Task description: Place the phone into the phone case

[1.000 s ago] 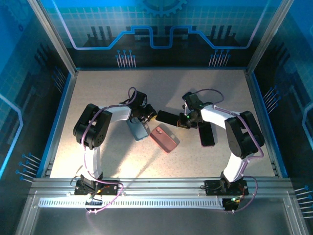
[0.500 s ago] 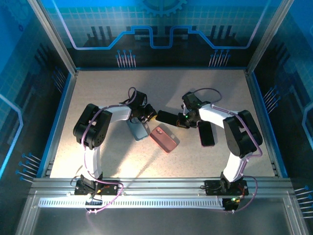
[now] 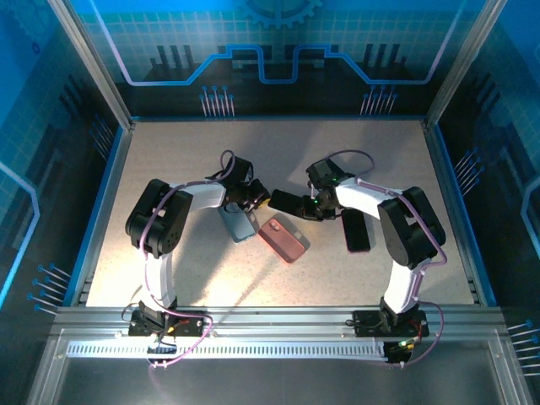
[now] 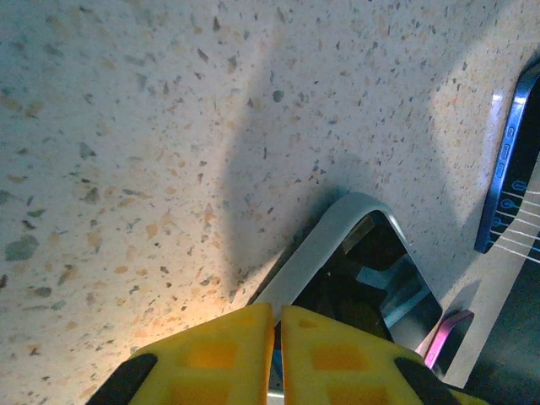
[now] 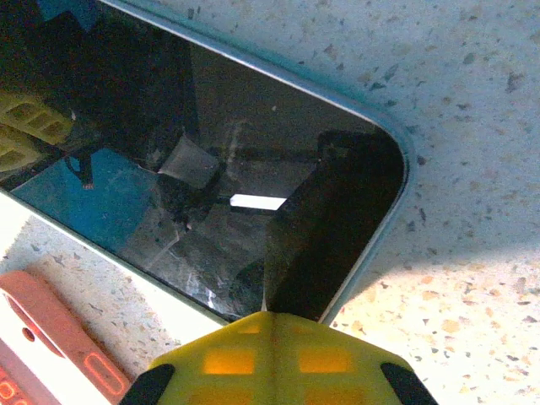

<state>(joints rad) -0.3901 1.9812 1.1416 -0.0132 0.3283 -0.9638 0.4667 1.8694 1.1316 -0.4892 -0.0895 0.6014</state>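
Jaws of the right gripper (image 5: 268,319) are pressed together, tips at the edge of the phone (image 5: 211,160). Jaws of the left gripper (image 4: 277,314) are nearly together, apparently over another corner. The phone lies flat on the table (image 4: 126,126). Pale rim around the glass: case wall or own frame, cannot tell. Judgement: press the corners down evenly, no sliding. The red case (image 5: 46,337) lies just beside, apparently empty.

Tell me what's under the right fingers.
A dark-screened phone, with speckled table around it. The shut fingers cover its near edge, so contact there is hidden. A red case lies beside it.
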